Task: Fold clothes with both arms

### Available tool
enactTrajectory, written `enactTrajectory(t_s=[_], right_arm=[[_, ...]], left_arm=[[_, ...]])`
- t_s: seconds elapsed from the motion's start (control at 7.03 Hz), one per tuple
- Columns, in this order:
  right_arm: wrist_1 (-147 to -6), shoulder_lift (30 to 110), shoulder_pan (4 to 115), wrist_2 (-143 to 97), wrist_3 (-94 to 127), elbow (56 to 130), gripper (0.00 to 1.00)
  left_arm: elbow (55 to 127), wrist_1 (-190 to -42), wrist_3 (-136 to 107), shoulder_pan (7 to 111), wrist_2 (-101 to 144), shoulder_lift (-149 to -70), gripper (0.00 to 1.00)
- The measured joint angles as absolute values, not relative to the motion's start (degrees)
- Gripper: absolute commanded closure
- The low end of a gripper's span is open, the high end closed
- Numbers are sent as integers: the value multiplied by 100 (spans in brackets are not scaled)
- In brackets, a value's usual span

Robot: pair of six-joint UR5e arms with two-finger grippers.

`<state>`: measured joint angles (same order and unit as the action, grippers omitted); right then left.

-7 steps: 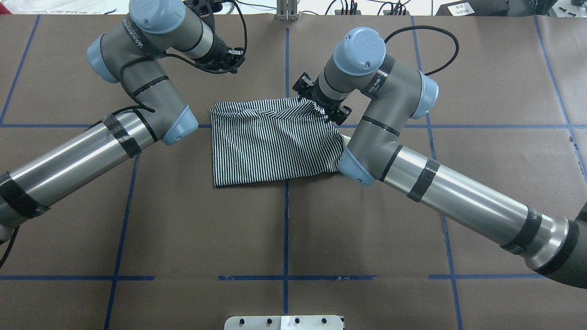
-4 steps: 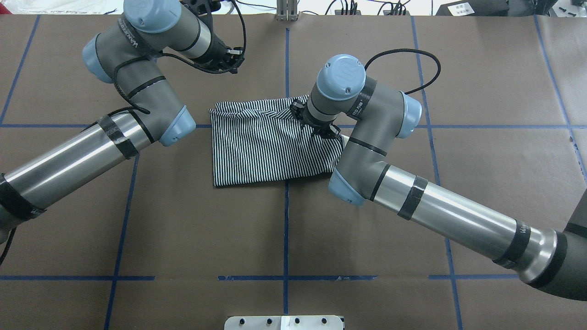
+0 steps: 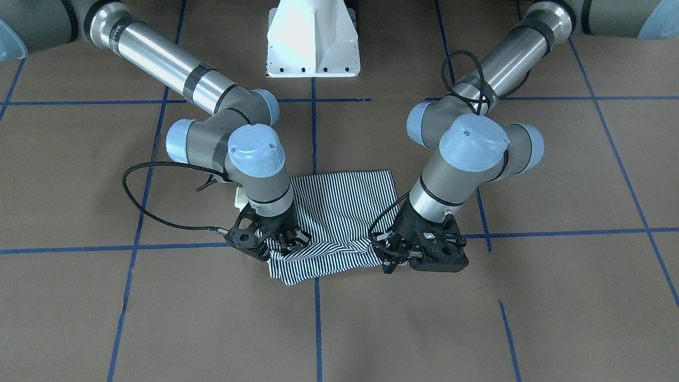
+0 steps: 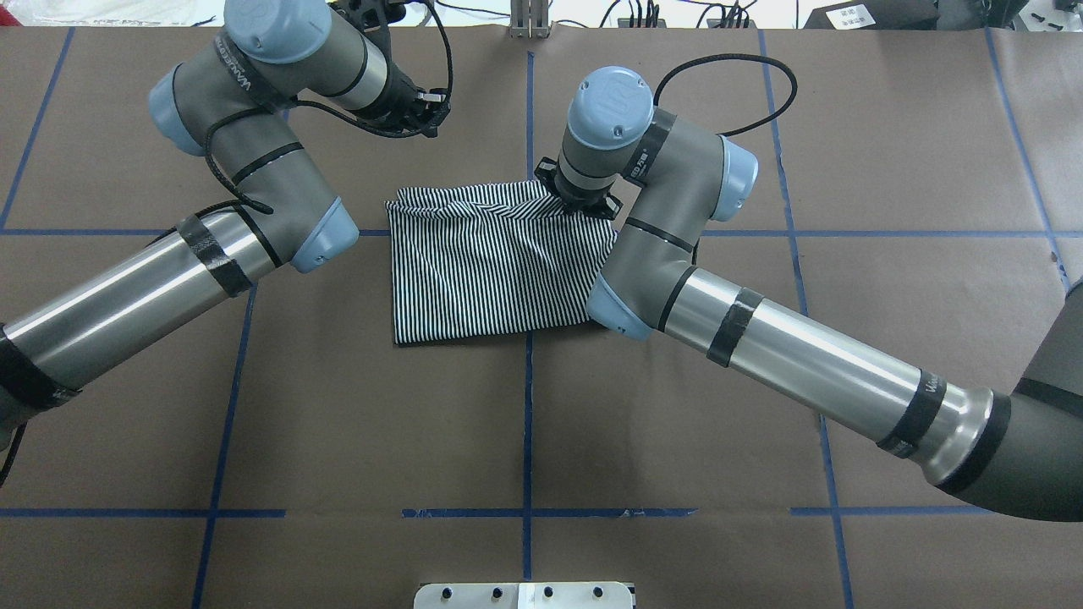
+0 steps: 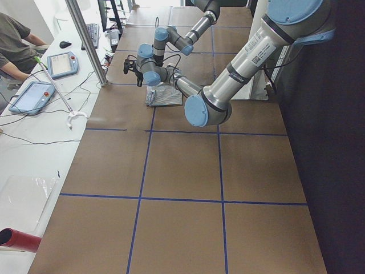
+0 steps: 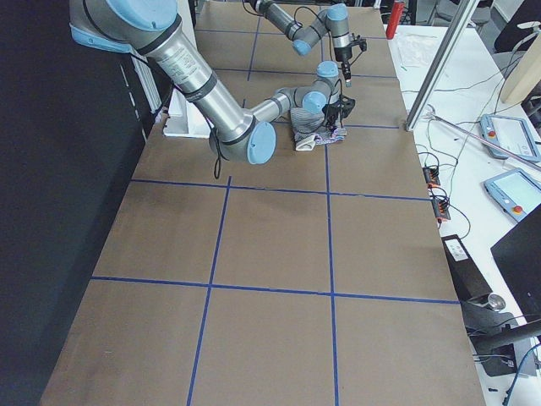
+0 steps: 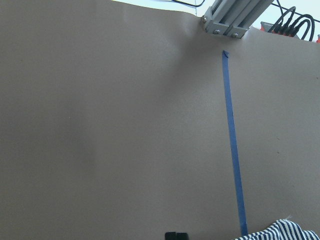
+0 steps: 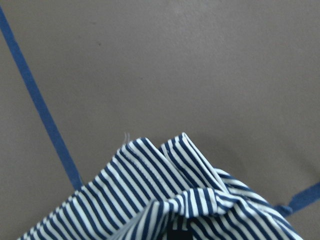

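Observation:
The clothes are one navy-and-white striped shirt (image 4: pixel 491 271), lying folded in a rough rectangle at the table's middle. My right gripper (image 3: pixel 289 244) is shut on its far right corner, and the cloth bunches there (image 8: pixel 165 200). In the overhead view the right wrist (image 4: pixel 605 110) hides those fingers. My left gripper (image 3: pixel 390 257) hangs raised just beyond the shirt's far left corner and holds no cloth. Its wrist view shows only a bit of shirt (image 7: pixel 282 232) at the bottom edge. The left gripper is shut.
Brown paper with blue tape lines (image 4: pixel 526 423) covers the table. The white pedestal base (image 3: pixel 313 42) stands on the robot's side. An aluminium post (image 7: pixel 230 20) rises at the far edge. A person (image 5: pixel 14 40) and tablets (image 5: pixel 60 63) are at a side desk.
My right gripper has come down and shut on the shirt's far right corner. The left arm has barely shifted.

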<state>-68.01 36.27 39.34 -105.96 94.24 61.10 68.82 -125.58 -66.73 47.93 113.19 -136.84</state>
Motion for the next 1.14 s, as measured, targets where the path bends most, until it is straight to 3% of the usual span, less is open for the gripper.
enactTrajectory(t_s=[0.57, 1.14], right_arm=[[-6154, 2946, 4482, -10678, 9339, 4862, 100], [-6263, 3205, 5174, -11501, 8954, 5276, 100]], left_arm=[[7499, -12328, -6799, 4711, 11302, -13250, 100], [7614, -11967, -7203, 3797, 10859, -13104, 100]])
